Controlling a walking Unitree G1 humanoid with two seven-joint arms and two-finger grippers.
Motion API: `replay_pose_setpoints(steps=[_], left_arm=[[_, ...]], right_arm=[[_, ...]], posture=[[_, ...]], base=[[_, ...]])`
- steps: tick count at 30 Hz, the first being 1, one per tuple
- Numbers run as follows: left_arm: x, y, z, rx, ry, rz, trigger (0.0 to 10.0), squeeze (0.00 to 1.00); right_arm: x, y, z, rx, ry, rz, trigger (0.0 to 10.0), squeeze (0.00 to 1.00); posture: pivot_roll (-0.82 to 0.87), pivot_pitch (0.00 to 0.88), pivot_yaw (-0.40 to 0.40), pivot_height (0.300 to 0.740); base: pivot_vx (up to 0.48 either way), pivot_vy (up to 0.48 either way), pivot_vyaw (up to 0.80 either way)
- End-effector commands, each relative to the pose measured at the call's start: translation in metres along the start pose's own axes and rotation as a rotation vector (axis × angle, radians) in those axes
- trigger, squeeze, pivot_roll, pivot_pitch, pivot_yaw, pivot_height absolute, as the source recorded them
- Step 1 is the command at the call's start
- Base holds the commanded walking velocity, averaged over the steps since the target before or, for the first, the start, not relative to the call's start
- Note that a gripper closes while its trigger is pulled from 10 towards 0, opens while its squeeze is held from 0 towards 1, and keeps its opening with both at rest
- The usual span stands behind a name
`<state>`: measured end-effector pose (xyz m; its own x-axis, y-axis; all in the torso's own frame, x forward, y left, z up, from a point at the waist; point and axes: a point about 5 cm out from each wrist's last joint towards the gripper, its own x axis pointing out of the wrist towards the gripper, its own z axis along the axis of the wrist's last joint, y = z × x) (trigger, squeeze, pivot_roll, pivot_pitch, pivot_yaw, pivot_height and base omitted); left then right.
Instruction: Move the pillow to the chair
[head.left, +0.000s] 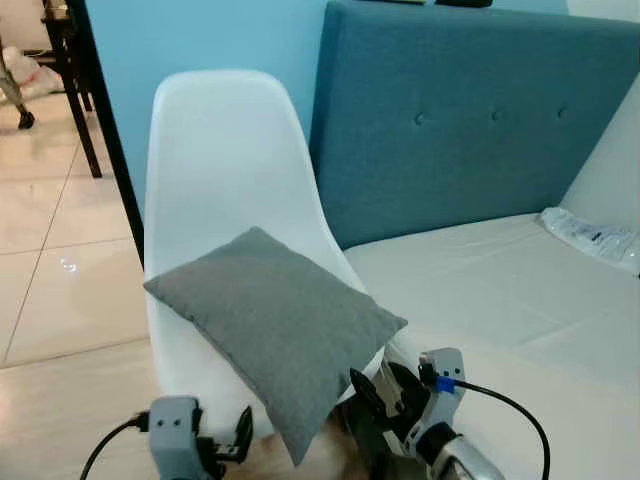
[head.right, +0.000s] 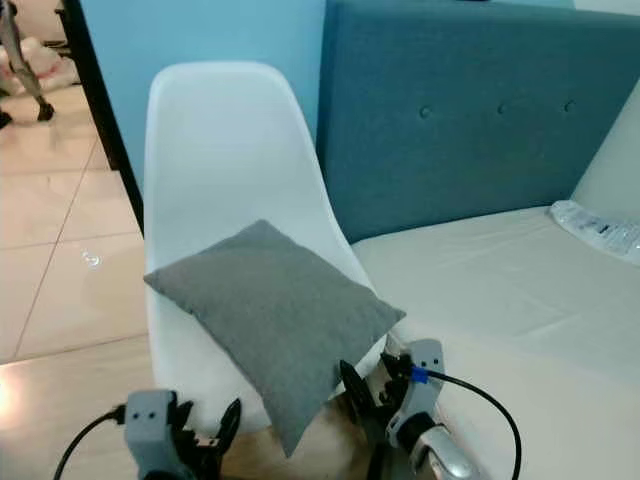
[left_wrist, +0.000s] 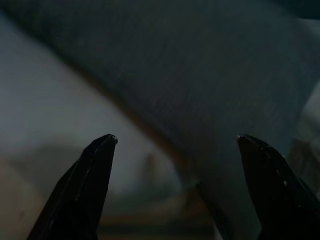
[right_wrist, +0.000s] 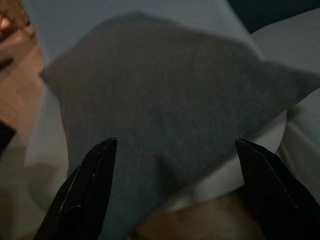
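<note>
Presently, pillow (head.left: 275, 320): on the chair (head.left: 220, 160) seat, one corner overhanging ahead of my fingertips.
Left gripper (left_wrist: 175, 142): fingers apart, empty.
Right gripper (right_wrist: 175, 145): fingers apart, empty.
Advice: I would nudge the overhang inward.

No legible text, label, brand or number anywhere.

The square grey fabric pillow (head.left: 275, 330) hides most of the white moulded plastic chair's (head.left: 225, 170) seat; its legs are cut off below; the dim left wrist view perhaps shows the pillow's underside.
</note>
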<state>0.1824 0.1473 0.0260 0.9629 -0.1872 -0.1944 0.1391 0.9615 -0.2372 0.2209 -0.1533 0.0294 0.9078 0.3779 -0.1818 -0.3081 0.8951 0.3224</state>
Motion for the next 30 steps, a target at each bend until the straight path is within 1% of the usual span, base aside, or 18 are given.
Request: replay_pose_setpoints(steps=[1,3,4,5,7,9,10,11,12,14,15,18,19,22,25,27,28,30], left_arm=[[0.006,-0.002,0.001,0.01,0.022,-0.083,10.0,0.0],[0.013,-0.002,0.003,0.008,0.032,-0.121,10.0,0.0],[0.017,-0.004,0.003,0.016,0.039,-0.14,10.0,0.0],[0.02,-0.006,0.003,0.02,0.048,-0.169,10.0,0.0],[0.026,-0.011,0.0,0.016,0.073,-0.233,10.0,0.0],[0.028,-0.019,0.003,0.044,0.073,-0.306,10.0,0.0],[0.028,-0.019,0.003,0.044,0.073,-0.306,10.0,0.0],[0.029,-0.023,0.004,0.045,0.076,-0.336,10.0,0.0],[0.029,-0.024,0.003,0.021,0.078,-0.337,10.0,0.0],[0.029,-0.025,0.003,0.016,0.076,-0.34,10.0,0.0],[0.028,-0.029,0.003,0.004,0.072,-0.348,10.0,0.0],[0.028,-0.03,0.001,-0.02,0.067,-0.332,10.0,0.0],[0.029,-0.029,0.001,-0.033,0.06,-0.313,10.0,0.0],[0.029,-0.029,0.002,-0.03,0.047,-0.291,10.0,0.0],[0.028,-0.029,0.001,-0.042,0.047,-0.271,10.0,0.0],[0.026,-0.029,-0.002,-0.041,0.056,-0.241,10.0,0.0],[0.026,-0.029,-0.002,-0.041,0.056,-0.241,10.0,0.0],[0.026,-0.03,-0.001,-0.033,0.051,-0.222,10.0,0.0]], right_arm=[[-0.001,0.0,0.003,0.022,-0.027,-0.039,10.0,0.0],[-0.003,0.0,0.004,0.028,-0.045,-0.07,10.0,0.0],[-0.004,-0.002,0.004,0.033,-0.053,-0.084,10.0,0.0],[-0.005,-0.003,0.005,0.04,-0.063,-0.102,10.0,0.0],[-0.01,-0.009,0.004,0.046,-0.081,-0.171,10.0,0.0],[-0.016,-0.011,0.008,0.017,-0.088,-0.224,10.0,0.0],[-0.016,-0.011,0.008,0.017,-0.088,-0.224,10.0,0.0],[-0.019,-0.011,0.007,-0.015,-0.058,-0.242,10.0,0.0],[-0.023,-0.013,0.005,-0.036,-0.036,-0.251,10.0,0.0],[-0.025,-0.014,0.006,-0.044,-0.036,-0.254,10.0,0.0],[-0.028,-0.017,0.009,-0.053,-0.039,-0.253,10.0,0.0],[-0.028,-0.019,0.007,-0.056,-0.026,-0.247,10.0,0.0],[-0.027,-0.018,0.007,-0.054,-0.017,-0.233,10.0,0.0],[-0.024,-0.017,0.013,-0.054,-0.018,-0.203,10.0,0.0],[-0.02,-0.015,0.015,-0.076,-0.013,-0.155,10.0,0.0],[-0.014,-0.014,0.014,-0.082,0.012,-0.113,10.0,0.0],[-0.014,-0.014,0.014,-0.082,0.012,-0.113,10.0,0.0],[-0.012,-0.013,0.017,-0.091,0.016,-0.096,10.0,0.0]], posture=[[0.06,0.0,-0.036,0.619],[0.04,0.0,-0.013,0.629],[0.01,0.0,0.016,0.634],[0.01,0.0,0.016,0.639],[-0.02,0.0,0.037,0.648],[-0.05,0.0,0.055,0.658],[-0.05,0.0,0.055,0.658],[-0.07,0.0,0.057,0.663],[-0.08,0.0,0.055,0.663],[-0.08,0.0,0.052,0.663],[-0.07,0.0,0.031,0.663],[-0.07,0.0,0.019,0.663],[-0.06,0.0,0.005,0.663],[-0.05,0.0,-0.011,0.663],[-0.03,0.0,-0.033,0.663],[-0.02,0.0,-0.049,0.678],[-0.02,0.0,-0.049,0.678],[-0.01,0.0,-0.055,0.693]], base=[[0.0,0.0,0.0],[0.0,0.0,0.0],[0.0,0.0,0.0],[0.0,0.0,0.0],[0.0,0.0,0.0],[0.0,0.0,0.0],[0.0,0.0,0.0],[0.0,0.0,0.0],[0.0,0.0,0.0],[0.0,0.0,0.0],[0.0,0.0,0.0],[0.0,0.0,0.0],[0.0,0.0,0.0],[0.0,0.0,0.0],[0.0,0.0,0.0],[0.0,0.0,0.0],[0.0,0.0,0.0],[0.0,0.0,0.0]])
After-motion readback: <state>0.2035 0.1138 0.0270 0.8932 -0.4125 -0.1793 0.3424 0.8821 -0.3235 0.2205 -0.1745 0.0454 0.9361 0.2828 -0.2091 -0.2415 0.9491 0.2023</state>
